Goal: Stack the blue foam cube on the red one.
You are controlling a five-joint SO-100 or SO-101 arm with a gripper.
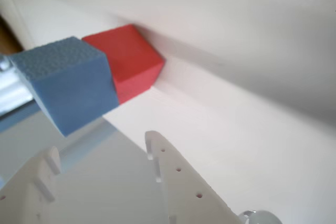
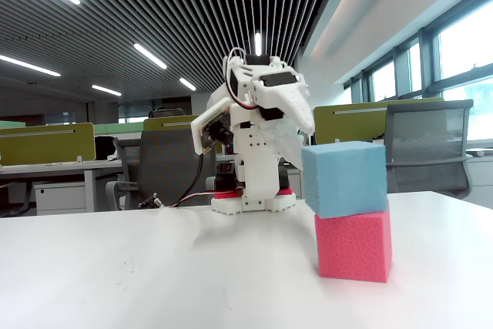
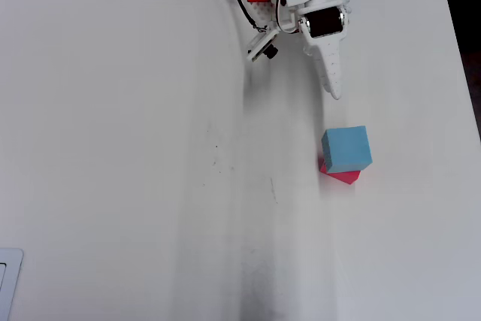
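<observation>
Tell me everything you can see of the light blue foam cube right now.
The light blue foam cube is matte, fine-pored foam with soft edges. It sits on top of the pinkish-red foam cube, about the same size, on the white table. It is twisted against the red cube: in the overhead view a red corner shows beneath its lower edge. Nothing else touches it; the white gripper is apart from it, nearer the arm's base.

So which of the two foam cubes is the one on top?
The blue foam cube. It sits on the red one, slightly offset and rotated. The gripper is clear of both.
</observation>
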